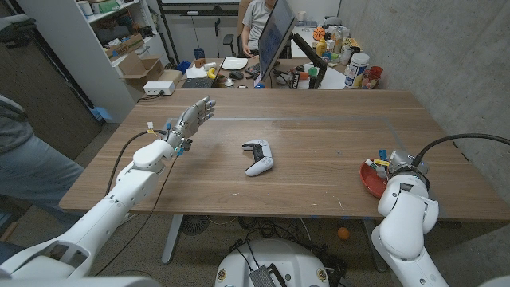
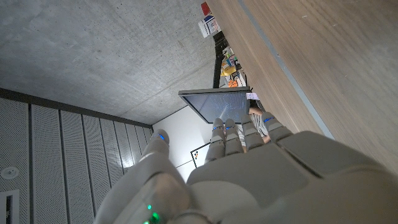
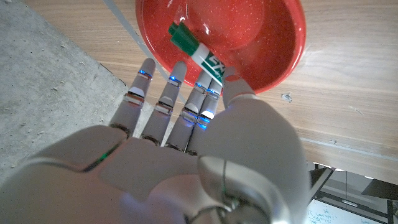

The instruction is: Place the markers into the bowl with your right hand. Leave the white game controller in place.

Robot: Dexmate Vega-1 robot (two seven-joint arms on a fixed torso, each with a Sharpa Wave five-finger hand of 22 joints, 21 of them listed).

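Right hand (image 3: 205, 155) sits over the red bowl (image 3: 273, 43) at the right edge of the worktop (image 1: 319, 143), and from my wrist camera I see its fingers (image 3: 165, 99) reaching straight out to the bowl's rim. A green-capped marker (image 3: 198, 53) is held slanted over the bowl with its white barrel running down under the thumb and the neighbouring finger. In the head view the arm's white casing covers most of that hand, and a few small coloured bits show at the bowl's far rim, too small for me to name.

My left hand (image 1: 190, 119) is raised above the worktop's left side, fingers apart and stretched forward, holding nothing.

The white game controller (image 1: 257, 157) lies on the wood near the middle, well apart from both hands and from the bowl. A person's leg shows at the left edge.
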